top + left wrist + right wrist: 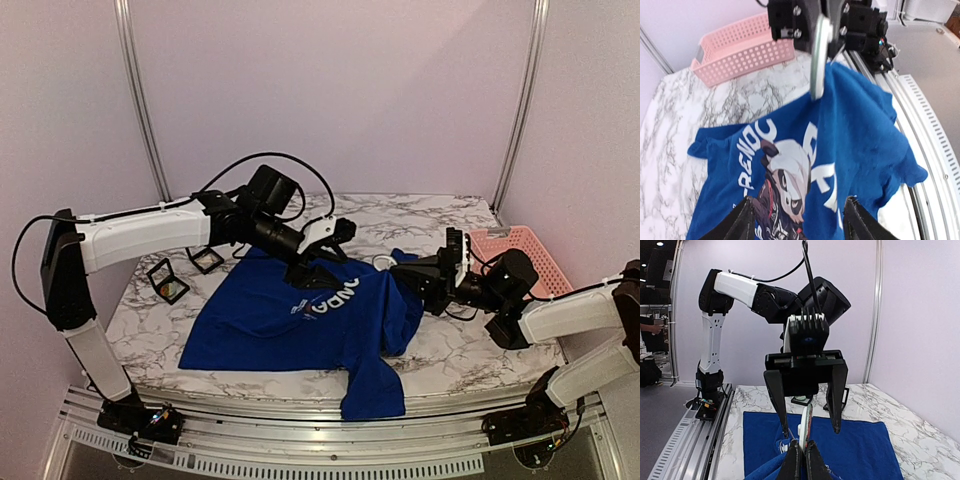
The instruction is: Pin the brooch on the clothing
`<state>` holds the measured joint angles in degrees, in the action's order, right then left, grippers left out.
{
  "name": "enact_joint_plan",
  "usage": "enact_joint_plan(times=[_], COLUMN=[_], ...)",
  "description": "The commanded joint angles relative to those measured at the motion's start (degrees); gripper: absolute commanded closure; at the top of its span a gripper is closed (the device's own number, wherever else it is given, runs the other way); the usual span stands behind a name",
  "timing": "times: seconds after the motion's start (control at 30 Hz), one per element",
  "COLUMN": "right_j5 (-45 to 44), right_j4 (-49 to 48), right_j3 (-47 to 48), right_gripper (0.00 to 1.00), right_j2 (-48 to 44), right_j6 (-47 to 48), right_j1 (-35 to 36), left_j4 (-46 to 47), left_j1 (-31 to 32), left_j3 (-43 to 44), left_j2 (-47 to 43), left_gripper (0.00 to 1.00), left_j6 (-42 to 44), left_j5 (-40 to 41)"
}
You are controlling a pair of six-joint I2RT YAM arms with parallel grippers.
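The clothing (270,325) is a royal-blue T-shirt spread on the marble table, its panda print (787,175) facing up. My right gripper (802,446) is shut on the brooch (805,422), a small round disc seen edge-on, with a thin pin beside it. A fold of the shirt (860,450) is bunched up around those fingertips. In the left wrist view the brooch (817,60) hangs under the right gripper (815,30) at the raised shirt edge (860,125). My left gripper (799,200) stands open just above the print, its fingers (836,420) short of the brooch, not touching it.
A pink basket (520,250) sits at the table's right rear corner. Two small black square boxes (167,282) (207,260) lie left of the shirt. One sleeve (372,390) hangs over the front edge by the metal rail (330,445).
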<state>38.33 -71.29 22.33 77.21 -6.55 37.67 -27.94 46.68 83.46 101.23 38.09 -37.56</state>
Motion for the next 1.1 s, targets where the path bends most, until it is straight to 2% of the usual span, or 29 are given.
enact_joint_plan(times=[0.0,0.13,0.23,0.3,0.43,0.5,0.57,0.67,0.7,0.77,0.93,1.07], right_j5=[3.7,4.2,4.7,5.3,5.1,5.0,5.0,4.9,4.8,4.7,4.7,4.7], right_j4=[1.1,0.4,0.3,0.4,1.4,1.6,1.2,1.5,1.6,1.9,3.5,4.4], right_j3=[1.8,2.0,2.3,2.5,2.4,2.4,2.4,2.6,2.6,2.5,3.0,3.0], right_gripper=[1.0,1.0,1.0,1.0,1.0,1.0,1.0,1.0,1.0,1.0,1.0,1.0], right_j2=[0.7,1.3,1.8,2.0,1.5,1.4,1.4,1.5,1.4,1.2,0.6,0.4], right_j6=[0.2,-0.3,-0.3,-0.4,0.1,0.4,0.4,0.3,0.2,0.5,1.3,1.8], right_j1=[-0.7,-0.6,-0.6,-0.6,-0.6,-0.6,-0.6,-0.7,-0.7,-0.8,-0.8,-0.8], left_j4=[18.7,26.0,29.8,32.5,36.0,34.1,32.9,31.2,30.1,25.5,15.6,21.2], left_j1=[2.2,2.7,3.4,3.6,3.9,4.2,4.4,4.8,4.9,4.9,4.5,4.7], left_j3=[-6.9,-8.7,-9.9,-10.4,-10.5,-10.1,-10.1,-10.5,-10.5,-10.2,-9.9,-9.2], left_j2=[-2.6,-3.4,-3.0,-2.5,-2.5,-2.3,-2.2,-2.7,-2.9,-3.2,-3.5,-3.2], left_gripper=[0.38,0.34,0.36,0.42,0.6,0.63,0.63,0.57,0.51,0.46,0.44,0.44], left_j6=[-10.7,-17.2,-19.6,-22.0,-24.3,-23.2,-23.2,-21.5,-19.4,-14.9,-3.0,-8.7], left_j5=[-3.2,-3.5,-2.2,-1.9,-3.1,-3.8,-4.1,-6.4,-7.8,-9.8,-9.4,-9.1])
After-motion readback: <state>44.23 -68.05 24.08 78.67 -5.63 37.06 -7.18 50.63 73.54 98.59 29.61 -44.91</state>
